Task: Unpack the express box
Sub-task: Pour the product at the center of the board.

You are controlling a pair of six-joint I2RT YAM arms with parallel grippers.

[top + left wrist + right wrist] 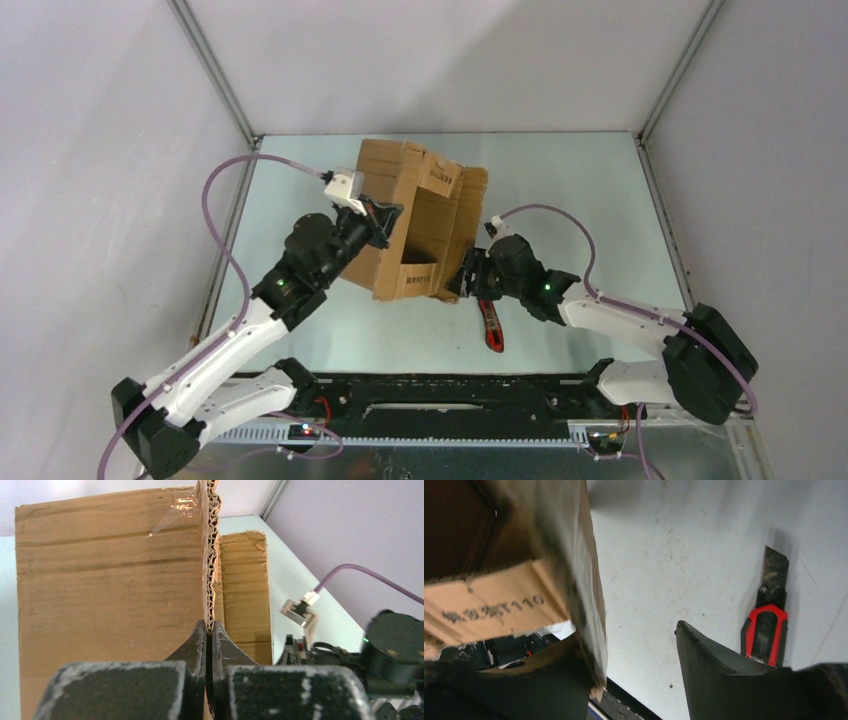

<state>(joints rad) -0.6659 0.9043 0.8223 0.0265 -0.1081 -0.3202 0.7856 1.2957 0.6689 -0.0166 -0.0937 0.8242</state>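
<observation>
One express box, one utility knife, two arms, two grippers.

Express box: brown corrugated carton, tilted over the middle of the table, open mouth turned toward the arm bases, inside dark. Whether a corner touches the table cannot be told from above. Two patches of black print show on it, too small to read.

Left gripper: pinched tight on the box's left wall. In the left wrist view the fingers meet on the ragged corrugated edge with no gap showing. A scrap of clear tape clings near the top of the panel. The panel's lower part is hidden behind the gripper body.

Right gripper: at the box's lower right corner, jaws standing apart and holding nothing. In the right wrist view the box's edge lies by one finger; the other finger stands clear over bare table. The cardboard here is blurred; printed characters on a flap are only partly legible.

Utility knife: red and black, lying flat on the table just near of the right gripper — its handle end is cut off by the finger in the right wrist view.
</observation>
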